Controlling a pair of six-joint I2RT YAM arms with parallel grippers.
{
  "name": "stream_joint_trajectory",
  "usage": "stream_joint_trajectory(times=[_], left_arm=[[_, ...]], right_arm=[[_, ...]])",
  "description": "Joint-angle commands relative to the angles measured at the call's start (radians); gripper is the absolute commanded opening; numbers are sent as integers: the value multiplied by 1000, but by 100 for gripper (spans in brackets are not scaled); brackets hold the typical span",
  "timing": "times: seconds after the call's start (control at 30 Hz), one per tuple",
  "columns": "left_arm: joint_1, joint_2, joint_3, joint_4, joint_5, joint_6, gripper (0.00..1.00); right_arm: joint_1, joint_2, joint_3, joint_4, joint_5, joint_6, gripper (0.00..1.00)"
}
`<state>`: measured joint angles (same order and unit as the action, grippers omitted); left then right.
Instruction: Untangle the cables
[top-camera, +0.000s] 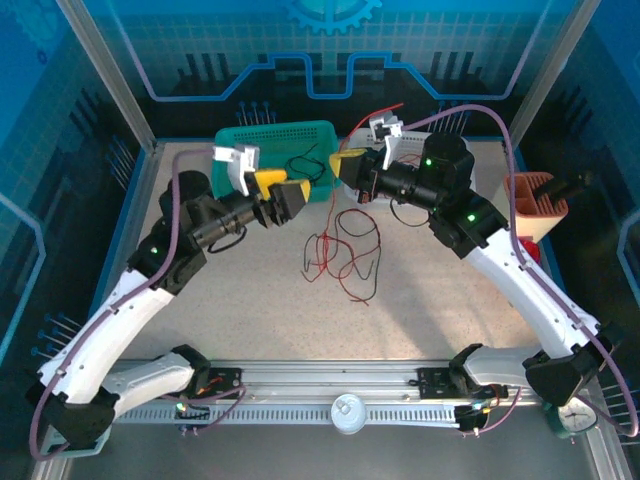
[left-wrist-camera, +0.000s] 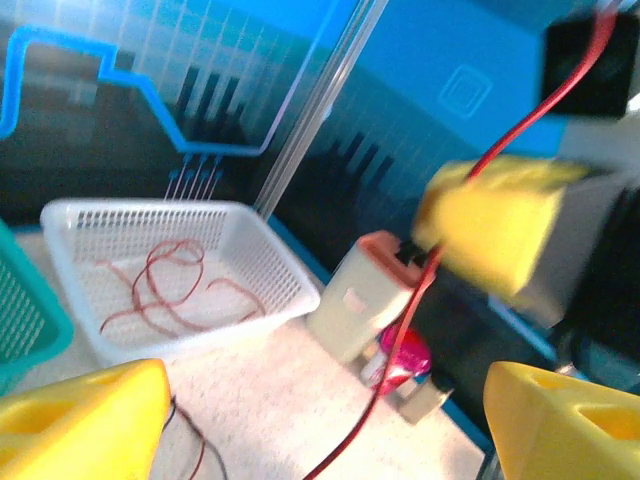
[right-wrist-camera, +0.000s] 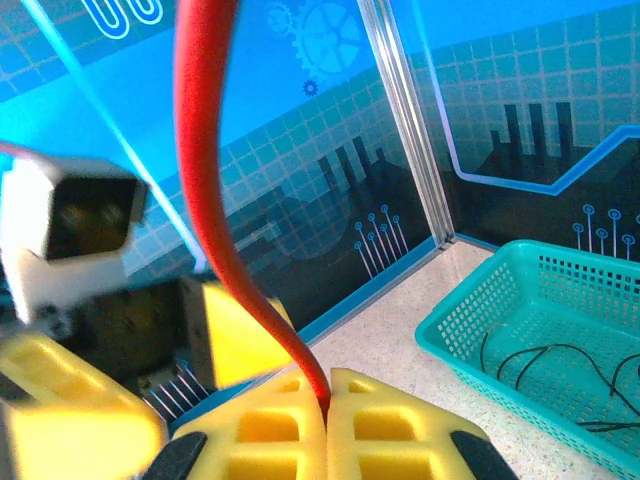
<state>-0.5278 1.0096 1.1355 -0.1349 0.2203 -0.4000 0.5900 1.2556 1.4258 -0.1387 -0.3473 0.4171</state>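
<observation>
From above, a loose tangle of thin red and black cables (top-camera: 338, 252) lies on the speckled table (top-camera: 440, 310) between the 2 arms, in front of a teal plastic mesh basket (top-camera: 262, 138) holding 1 black cable (top-camera: 303, 163). The left gripper (top-camera: 287, 200) hangs left of the tangle. The right gripper (top-camera: 347, 165) pinches a red cable (top-camera: 330, 212) that drops to the tangle. In the left wrist view, the left gripper's yellow fingers (left-wrist-camera: 80, 425) are spread wide, released, and the red cable passes between them clear of both. Beyond sits a white plastic mesh basket (left-wrist-camera: 150, 207) holding looped red cables (left-wrist-camera: 165, 275). In the right wrist view, the right fingers (right-wrist-camera: 390, 430) are clenched on the red cable, with the teal basket to the right.
</observation>
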Motion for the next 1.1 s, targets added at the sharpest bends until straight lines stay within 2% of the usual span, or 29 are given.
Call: stream_joint_trajectory(times=[0.0,0.3,0.63,0.93,1.07], left_arm=[[-6,-28,-99,-8,-21,16,83],[-6,-66,-243,-2,-27,28,83],[-20,-15,-284,51,13,11,75],[-74,46,-280,87,18,4,59],[-84,56,-295,102,14,0,47]], right_arm=[[3,-29,15,-10,8,-7,0],[5,-36,37,-6,5,12,0],[5,-28,59,-2,33,10,0],[6,-17,73,8,36,19,0],[7,-13,74,10,35,22,0]])
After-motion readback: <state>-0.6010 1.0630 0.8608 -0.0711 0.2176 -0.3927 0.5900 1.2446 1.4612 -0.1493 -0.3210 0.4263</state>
